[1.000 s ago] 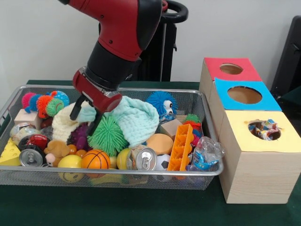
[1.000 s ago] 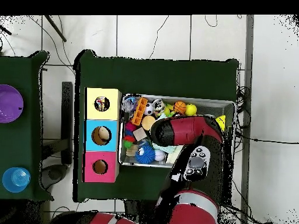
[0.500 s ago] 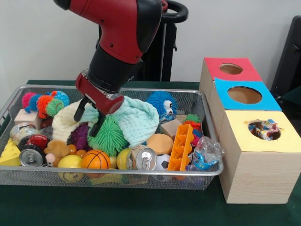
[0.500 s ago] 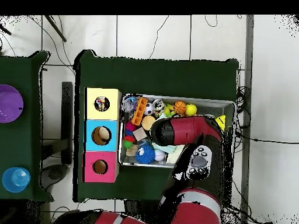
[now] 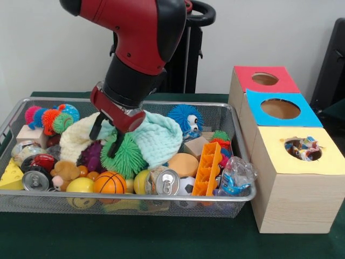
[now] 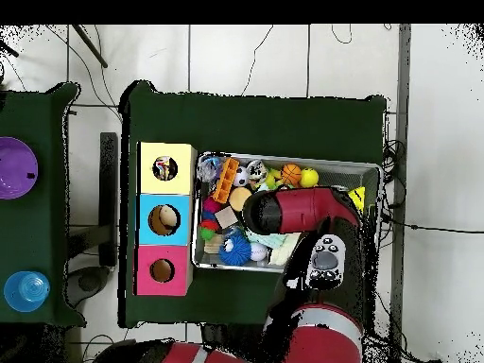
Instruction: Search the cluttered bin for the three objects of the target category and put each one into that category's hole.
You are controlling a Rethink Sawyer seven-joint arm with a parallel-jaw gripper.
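The wire mesh bin [image 5: 161, 198] is full of toys; it also shows in the overhead view [image 6: 284, 158]. My gripper [image 5: 105, 137] is open and empty, just above the pale-yellow knitted cloth [image 5: 75, 141] and a green spiky ball [image 5: 125, 156]. In the overhead view the arm [image 6: 293, 210] hides the gripper. A speckled multicoloured textile piece [image 5: 307, 147] shows inside the round hole [image 5: 302, 149] of the yellow-topped box [image 5: 323, 162], also seen from overhead [image 6: 165, 169]. No such textile piece shows in the bin.
A mint knitted cloth [image 5: 157, 137] lies left of the gripper. A blue fuzzy ball [image 5: 184, 118], an orange rack [image 5: 207, 170], a can [image 5: 167, 182] and a basketball [image 5: 109, 183] crowd the bin. The blue-topped box [image 5: 280, 109] and red-topped box [image 5: 264, 79] stand behind the yellow one.
The gripper has sunk a little and shifted slightly left over the cloths, still open and empty. The bin's contents have not moved.
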